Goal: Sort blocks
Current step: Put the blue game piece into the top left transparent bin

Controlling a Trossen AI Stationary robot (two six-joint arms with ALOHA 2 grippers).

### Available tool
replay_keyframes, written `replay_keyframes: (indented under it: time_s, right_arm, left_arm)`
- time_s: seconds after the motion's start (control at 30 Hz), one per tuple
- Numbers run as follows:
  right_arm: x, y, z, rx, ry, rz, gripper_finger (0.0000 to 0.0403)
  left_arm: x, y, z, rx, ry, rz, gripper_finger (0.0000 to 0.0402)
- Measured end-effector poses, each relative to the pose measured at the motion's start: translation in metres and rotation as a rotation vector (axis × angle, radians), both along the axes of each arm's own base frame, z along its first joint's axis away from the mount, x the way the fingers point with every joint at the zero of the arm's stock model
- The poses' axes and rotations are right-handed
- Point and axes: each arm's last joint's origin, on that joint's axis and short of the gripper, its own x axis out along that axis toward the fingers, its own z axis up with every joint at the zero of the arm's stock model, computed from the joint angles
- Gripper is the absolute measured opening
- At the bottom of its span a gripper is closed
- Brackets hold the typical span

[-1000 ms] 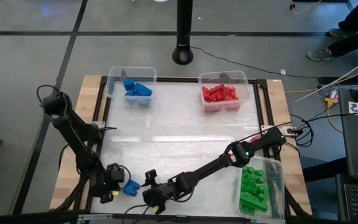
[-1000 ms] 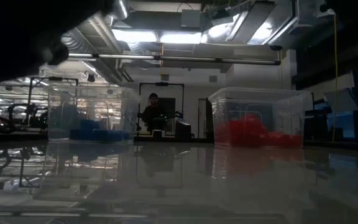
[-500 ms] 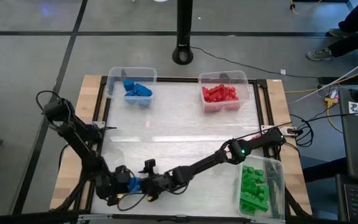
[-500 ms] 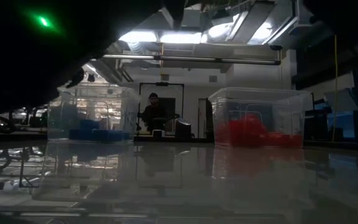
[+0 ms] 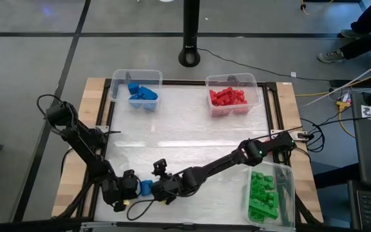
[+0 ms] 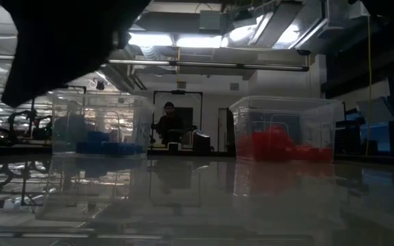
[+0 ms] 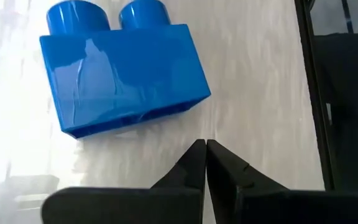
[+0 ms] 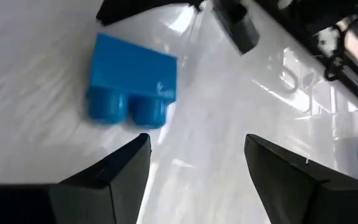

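**Mia:** How many bins were on the table (image 5: 192, 138)?

**Tom:** Three clear ones. The blue bin (image 5: 136, 85) sat at the far left. The red bin (image 5: 232, 94) sat at the far right. The green bin (image 5: 269, 193) was at the near right corner.

**Mia:** What was in them?

**Tom:** The first had a small pile of blue blocks (image 5: 143, 93). The second had a pile of red blocks (image 5: 227, 97). The third had a heap of green blocks (image 5: 261, 193). I could not count each pile.

**Mia:** Any block left out?

**Tom:** At least two. A red one was by the right edge, under the right arm. A loose blue block (image 7: 124, 70) with two round studs lay flat on the table, near the front left edge. It was right between the two arms.

**Mia:** How many grippers were there?

**Tom:** Two. The left gripper (image 7: 205, 149) had its tips pressed together. It held nothing and sat just beside the block. The right gripper (image 8: 194, 152) had its fingers spread apart, with the block just in front of them.

**Mia:** What had changed from a second before?

**Tom:** The right gripper had moved in from the near edge toward the block. The left gripper had shifted closer too. The block had slid a little to the right. The bins looked the same.
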Motion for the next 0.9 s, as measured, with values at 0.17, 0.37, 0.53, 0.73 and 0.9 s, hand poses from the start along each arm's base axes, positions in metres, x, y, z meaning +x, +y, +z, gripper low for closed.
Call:
replay_keyframes:
  time_s: [0.17,0.37,0.53,0.73,0.9]
  right_arm:
    - [0.000,0.002,0.000,0.023,0.004,0.017,0.0260]
    - [0.005,0.002,0.004,0.096,-0.047,0.023,0.0304]
    - [0.010,0.011,0.004,0.179,-0.113,0.077,0.0388]
    - [0.021,0.013,-0.019,0.255,-0.155,0.068,0.0377]
    - [0.029,0.007,-0.039,0.269,-0.167,0.057,0.0397]
  left_arm:
    - [-0.002,-0.001,0.001,-0.014,0.005,0.001,0.0003]
    - [-0.002,0.000,0.002,-0.012,0.009,-0.001,0.0003]
    - [-0.003,0.000,0.001,-0.003,0.013,-0.002,0.0003]
    - [-0.002,0.000,0.002,0.010,-0.006,-0.002,0.0003]
    - [-0.001,0.001,0.002,0.021,-0.019,0.006,0.0003]
